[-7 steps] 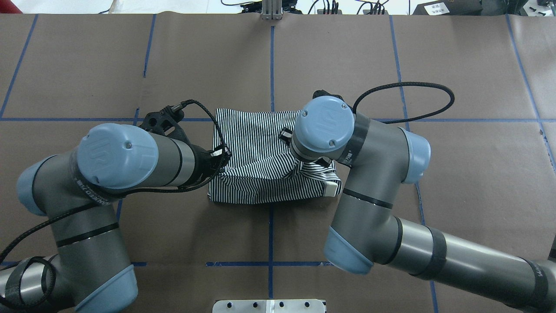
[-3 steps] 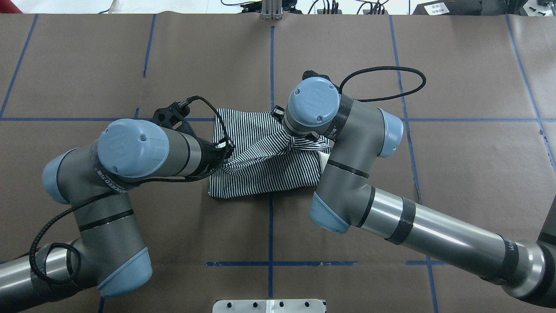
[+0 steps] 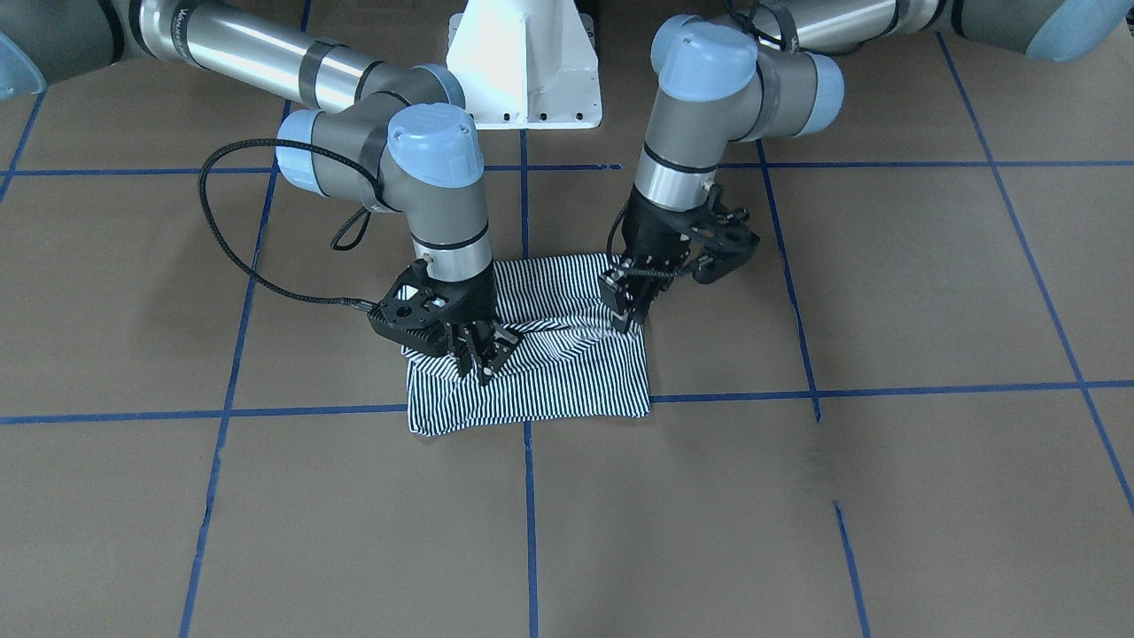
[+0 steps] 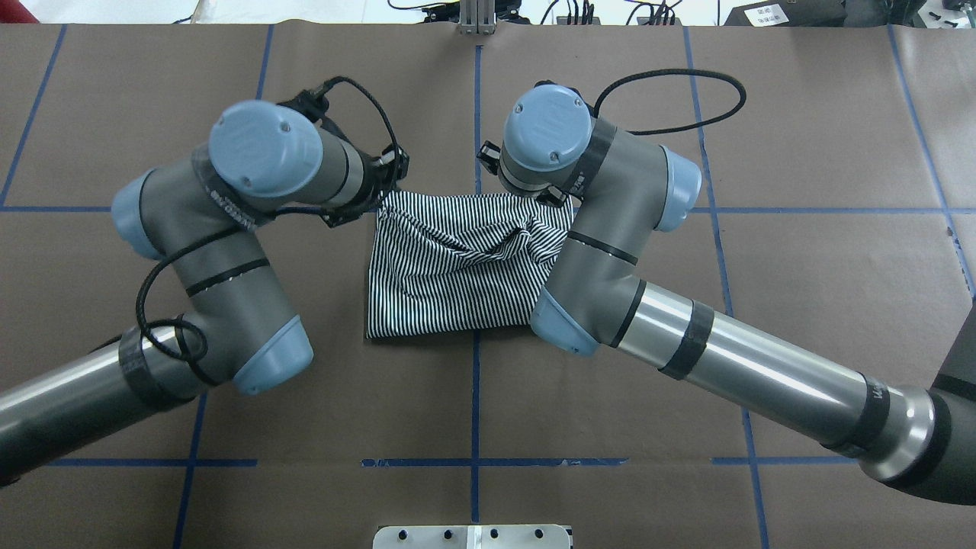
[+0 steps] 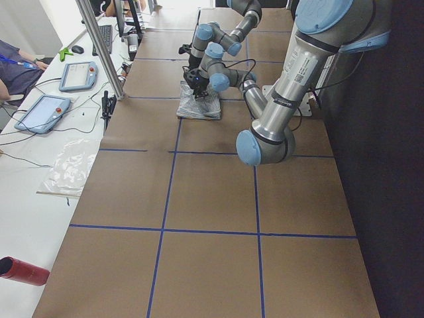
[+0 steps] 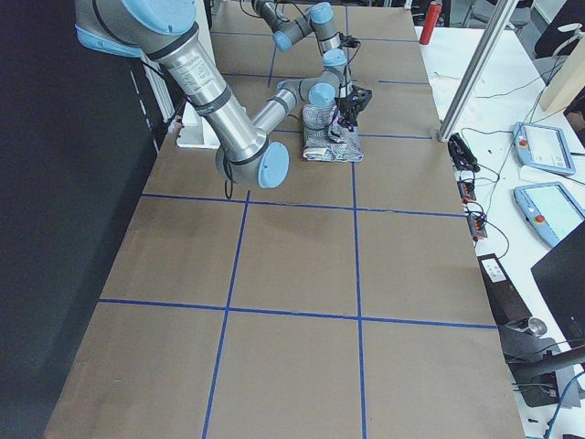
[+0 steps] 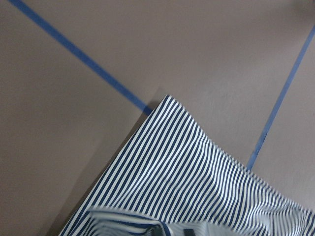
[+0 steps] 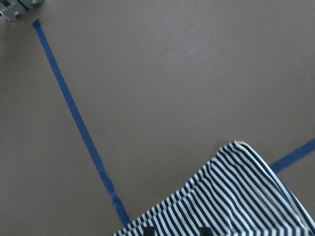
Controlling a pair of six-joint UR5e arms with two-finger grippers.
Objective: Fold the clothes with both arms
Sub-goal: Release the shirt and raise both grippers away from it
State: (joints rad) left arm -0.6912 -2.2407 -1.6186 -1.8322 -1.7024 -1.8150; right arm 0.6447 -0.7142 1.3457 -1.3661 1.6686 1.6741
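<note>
Polo shirt [image 4: 450, 267]: thin navy-white stripes, folded to a rough rectangle mid-table [image 4: 686, 320], with a ridge bunched across it. I see the left gripper [image 3: 627, 312] and right gripper [image 3: 483, 357] each letting go of its cloth. Arm lettering is unreadable.

Striped shirt [image 6: 326, 139] on brown table [image 6: 292, 265] — right arm [image 6: 208, 84], left arm [image 6: 294, 27] above.

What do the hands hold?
Nothing: both the left hand and right hand are letting go of the navy-and-white striped shirt at opposite ends of its raised fold.
</note>
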